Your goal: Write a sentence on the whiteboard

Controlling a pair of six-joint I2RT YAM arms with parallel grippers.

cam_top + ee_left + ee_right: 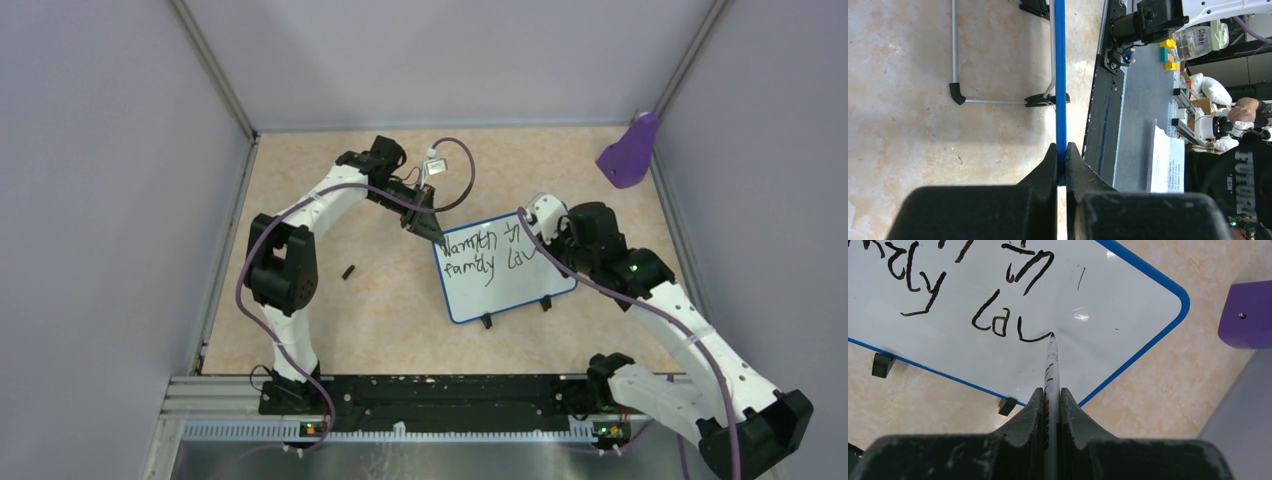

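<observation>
A: Looking for the small flat white whiteboard (520,285) with the thin blue rim (1060,75). Where?

B: Raised above the pale speckled bench (330,200), a bit toward 3 o'clock from the middle, turned a little. Two small black feet (487,321) on its 6 o'clock edge.

A: And the black handwritten marker sentence (485,255)?

B: On the whiteboard, in two lines. Top line like "Warmth in". Bottom line like "family", then an "L", a round letter and a little hook.

A: And the left end effector (1061,150)?

B: At the board's 11 o'clock corner. Pinched tight on the blue rim, one finger on each side. Seen edge-on from the left wrist.

A: And the right end effector (1050,395)?

B: At the board's 1 o'clock side. Squeezed tight on a thin white marker pen (1052,360). Black tip touching the white face, right at the end of that last little hook.

A: Anything else on the bench?

B: A purple scoop-shaped thing (630,152) in the far corner at 2 o'clock, well apart from the board. Also a tiny black piece (348,271) at the board's 9 o'clock, lying alone. Too small to tell more.
</observation>
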